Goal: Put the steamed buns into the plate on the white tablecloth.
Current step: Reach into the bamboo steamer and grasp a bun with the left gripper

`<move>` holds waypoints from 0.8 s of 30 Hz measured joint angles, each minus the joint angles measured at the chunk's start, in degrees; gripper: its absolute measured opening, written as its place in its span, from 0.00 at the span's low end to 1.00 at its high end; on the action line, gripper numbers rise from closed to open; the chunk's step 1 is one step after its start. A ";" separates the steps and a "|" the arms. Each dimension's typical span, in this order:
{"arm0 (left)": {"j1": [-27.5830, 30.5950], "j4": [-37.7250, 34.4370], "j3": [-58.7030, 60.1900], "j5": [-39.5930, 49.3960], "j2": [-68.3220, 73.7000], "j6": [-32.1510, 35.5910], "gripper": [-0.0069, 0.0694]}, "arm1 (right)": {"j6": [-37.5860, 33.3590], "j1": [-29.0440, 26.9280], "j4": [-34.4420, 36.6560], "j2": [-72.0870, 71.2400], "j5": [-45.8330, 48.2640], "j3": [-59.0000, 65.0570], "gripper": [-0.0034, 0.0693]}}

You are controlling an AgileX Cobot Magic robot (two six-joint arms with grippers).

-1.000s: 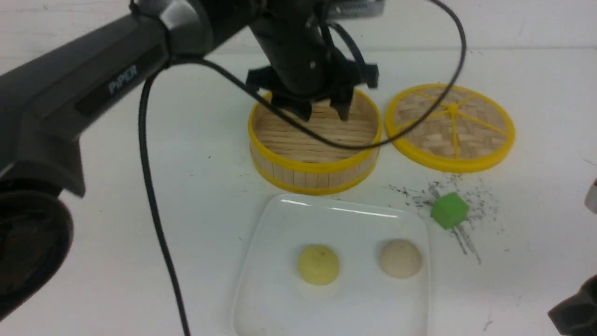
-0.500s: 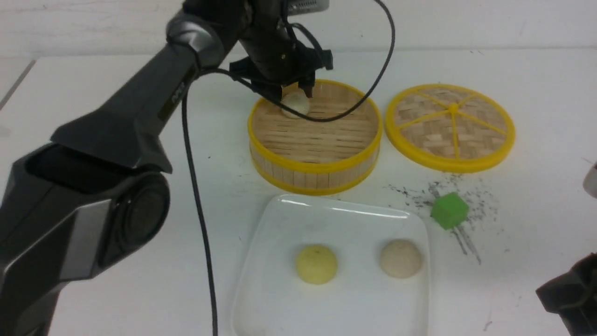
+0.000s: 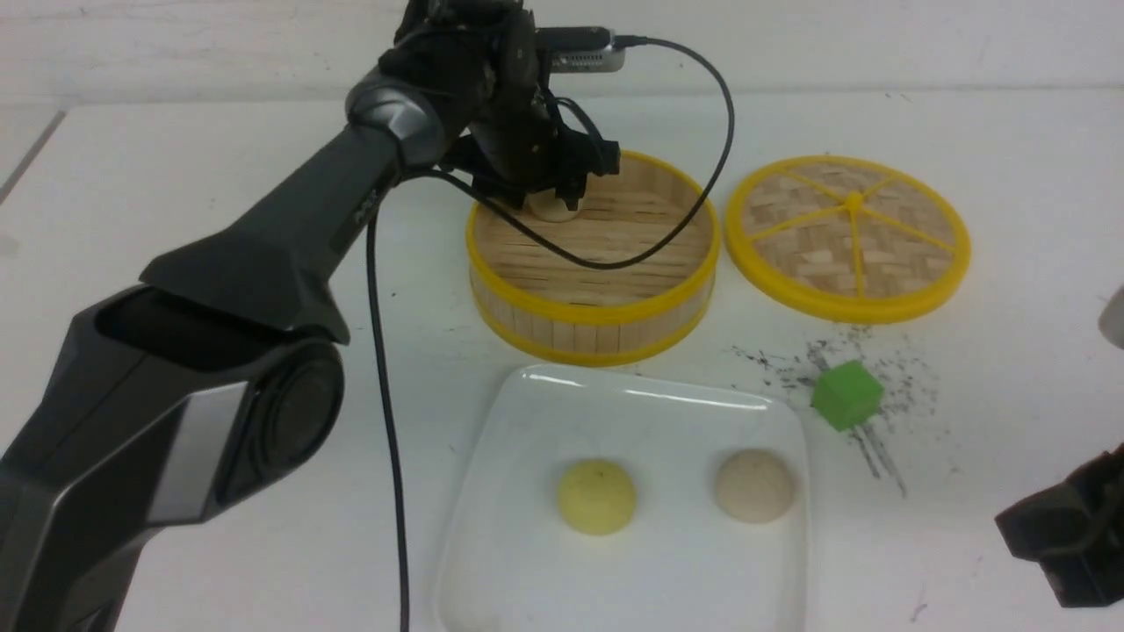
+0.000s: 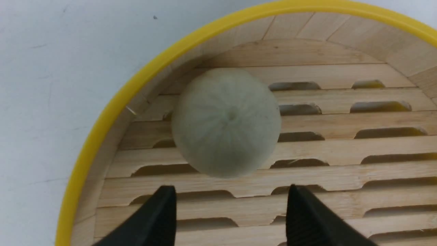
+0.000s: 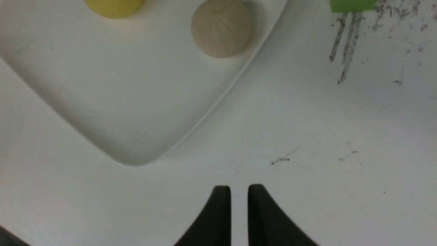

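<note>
Left end effector (image 4: pixel 230 198): spread wide above cream bun (image 4: pixel 226 122) in steamer (image 3: pixel 593 312)
Right end effector (image 5: pixel 239 194): narrow gap, empty
Plate (image 3: pixel 527 562): yellow bun (image 3: pixel 596 497) at 9 o'clock of beige bun (image 3: pixel 753 485)

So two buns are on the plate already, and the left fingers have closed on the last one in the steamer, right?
Not quite. In the left wrist view the left gripper is open, its fingers short of the last bun in the steamer. The yellow bun and cream bun do sit on the plate.

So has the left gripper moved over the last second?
Yes. The left gripper has shifted left across the steamer basket, from its back middle to over the bun at its back-left.
</note>
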 joint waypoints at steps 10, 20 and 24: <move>0.00 0.83 0.00 -0.01 0.00 4.83 0.67 | 0.00 0.00 0.00 0.00 -0.04 0.00 0.19; 2.82 -3.13 -0.79 2.73 0.00 6.21 0.67 | 0.00 0.00 0.64 0.00 -0.04 0.00 0.21; 7.06 -12.53 -2.38 2.93 0.00 5.34 0.67 | 0.00 0.00 1.90 0.00 -0.11 0.00 0.21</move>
